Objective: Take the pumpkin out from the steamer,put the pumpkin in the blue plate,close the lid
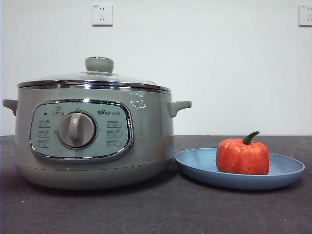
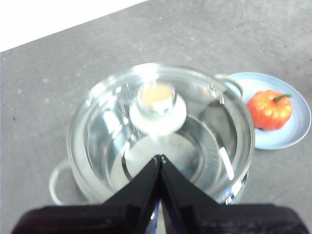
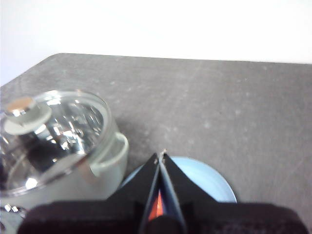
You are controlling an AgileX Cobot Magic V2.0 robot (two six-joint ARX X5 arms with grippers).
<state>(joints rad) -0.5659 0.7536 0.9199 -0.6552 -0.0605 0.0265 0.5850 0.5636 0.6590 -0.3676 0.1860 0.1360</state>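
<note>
The pale green steamer (image 1: 92, 141) stands at the left with the glass lid (image 1: 97, 78) seated on its rim, knob up. The orange pumpkin (image 1: 242, 156) sits upright in the blue plate (image 1: 195, 163) just right of the pot. In the left wrist view my left gripper (image 2: 160, 157) is shut and empty, high above the lid (image 2: 161, 141); the pumpkin (image 2: 269, 108) and plate (image 2: 297, 122) show beyond. In the right wrist view my right gripper (image 3: 161, 155) is shut and empty above the plate (image 3: 204, 180), next to the steamer (image 3: 63, 141). Neither gripper shows in the front view.
The dark grey table (image 1: 156, 209) runs to a white wall with two sockets (image 1: 102, 14). The pot's side handle (image 1: 179, 106) reaches towards the plate.
</note>
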